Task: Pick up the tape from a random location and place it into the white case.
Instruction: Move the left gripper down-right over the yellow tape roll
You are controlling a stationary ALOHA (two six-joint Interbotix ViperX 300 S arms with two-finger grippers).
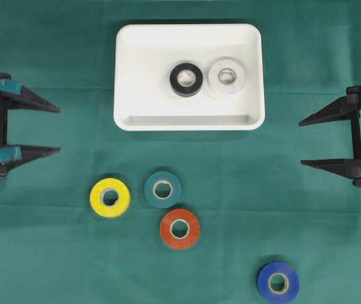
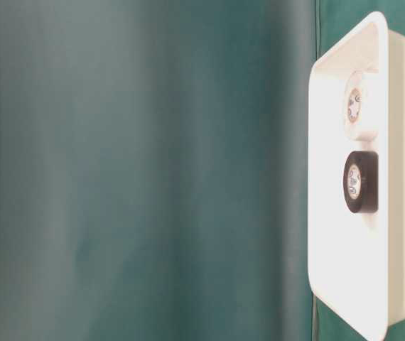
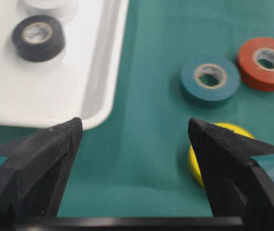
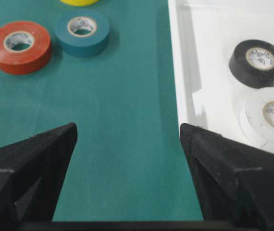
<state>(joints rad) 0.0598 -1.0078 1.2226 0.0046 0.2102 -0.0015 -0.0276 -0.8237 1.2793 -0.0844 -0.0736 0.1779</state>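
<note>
1. Left gripper [image 1: 60,130] sits at the left edge of the overhead view, jaws spread wide, nothing between them. Right gripper [image 1: 301,142] mirrors it on the far side, jaws just as wide and just as empty. Neither touches a thing.

2. Out from the left gripper: the yellow tape [image 1: 109,197] is the nearest loose roll, and in the left wrist view it is half hidden behind the right-hand finger [image 3: 233,163]. Risk here, as I judge it: a straight drop clips the roll's edge and skids it across the green cloth [image 1: 41,253] instead of straddling it.

3. Just beyond, the teal tape [image 1: 163,189] and the red tape [image 1: 180,228] sit close together, the red nearly touching the teal. Going for either with jaws this wide could knock its neighbour away or catch both.

4. The blue tape [image 1: 278,282] lies well apart near the bottom edge, on the right arm's side. Easy to grip cleanly, but low in the frame, so a nudge might push it out of view.

5. The white case [image 1: 130,120] already holds 2 rolls, the black tape [image 1: 186,79] and the white tape [image 1: 227,76], side by side with a small gap between them in its right half. A careless release above them could land a new roll on top and bounce it over the rim; the bare left half looks safer.
</note>
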